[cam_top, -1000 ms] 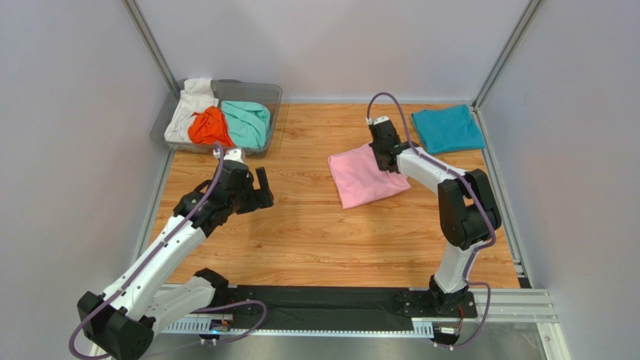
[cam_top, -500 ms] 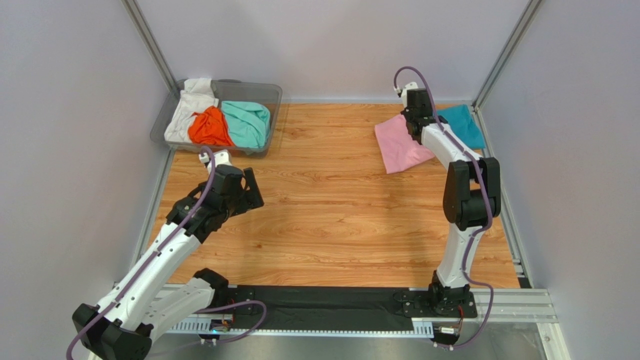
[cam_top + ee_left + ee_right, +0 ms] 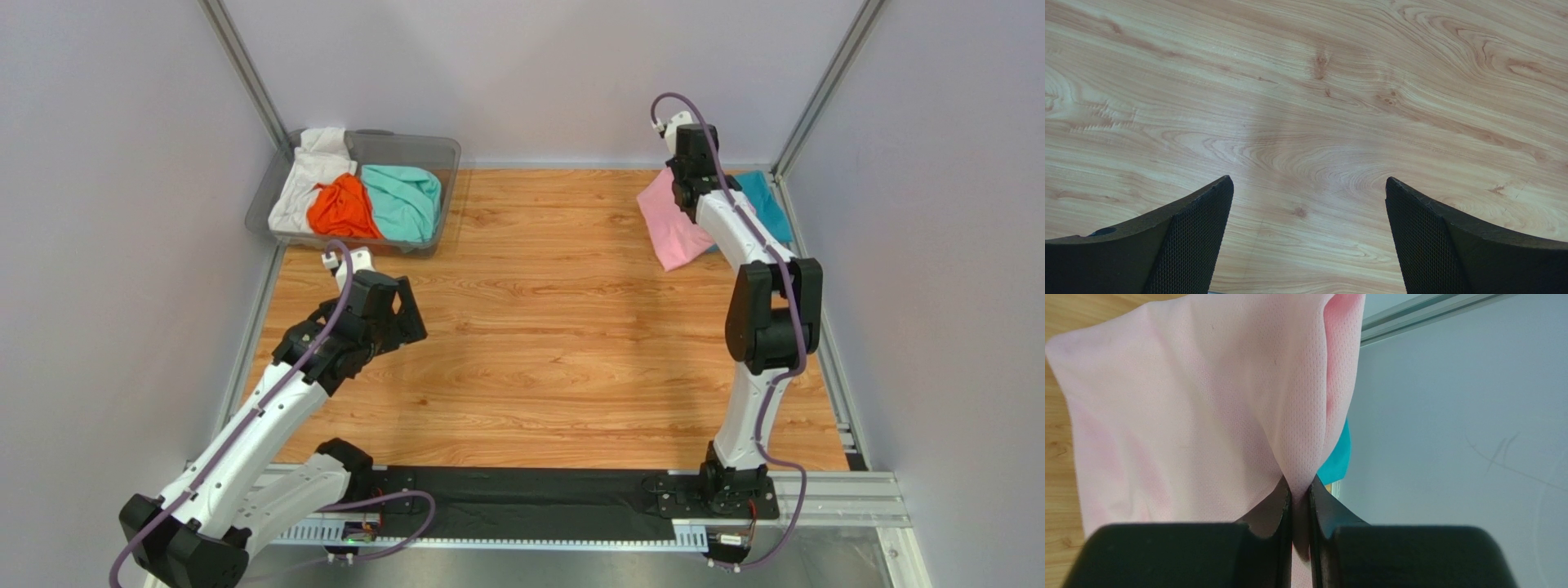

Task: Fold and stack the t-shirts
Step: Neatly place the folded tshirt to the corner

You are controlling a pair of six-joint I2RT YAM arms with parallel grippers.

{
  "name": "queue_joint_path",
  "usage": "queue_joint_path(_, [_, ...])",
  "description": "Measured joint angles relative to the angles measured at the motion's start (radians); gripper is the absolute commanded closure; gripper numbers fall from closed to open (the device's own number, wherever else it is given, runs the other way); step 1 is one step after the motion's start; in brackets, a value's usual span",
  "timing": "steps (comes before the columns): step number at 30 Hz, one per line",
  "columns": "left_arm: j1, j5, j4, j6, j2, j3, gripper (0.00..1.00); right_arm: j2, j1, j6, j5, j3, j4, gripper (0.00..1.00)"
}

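My right gripper [image 3: 687, 184] is shut on the folded pink t-shirt [image 3: 672, 223] and holds it at the back right of the table, its edge pinched between the fingers in the right wrist view [image 3: 1300, 490]. The pink t-shirt [image 3: 1192, 410] hangs partly over the teal-blue t-shirt [image 3: 765, 202], which lies at the back right corner; a sliver of the teal-blue t-shirt [image 3: 1336, 459] shows behind the pink cloth. My left gripper [image 3: 411, 316] is open and empty over bare wood [image 3: 1309, 184] at the left.
A clear plastic bin [image 3: 429, 150] at the back left holds a white t-shirt [image 3: 301, 178], an orange t-shirt [image 3: 340, 208] and a mint-green t-shirt [image 3: 405, 200]. Metal frame rails and grey walls close in the table.
My right gripper has carried the pink t-shirt from the table's middle right to the back right, onto the teal-blue one. My left arm has drawn back a little toward the left.
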Motion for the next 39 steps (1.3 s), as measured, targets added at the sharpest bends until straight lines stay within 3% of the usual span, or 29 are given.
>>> queue_joint_path(25, [0.006, -0.014, -0.001, -0.007, 0.03, 0.0, 0.0, -0.009, -0.064, 0.044, 0.022, 0.22, -0.118, 1.0])
queue_joint_path(39, [0.016, -0.024, -0.001, -0.007, 0.122, 0.018, 0.0, 0.235, -0.177, 0.045, -0.028, 0.373, -0.157, 1.0])
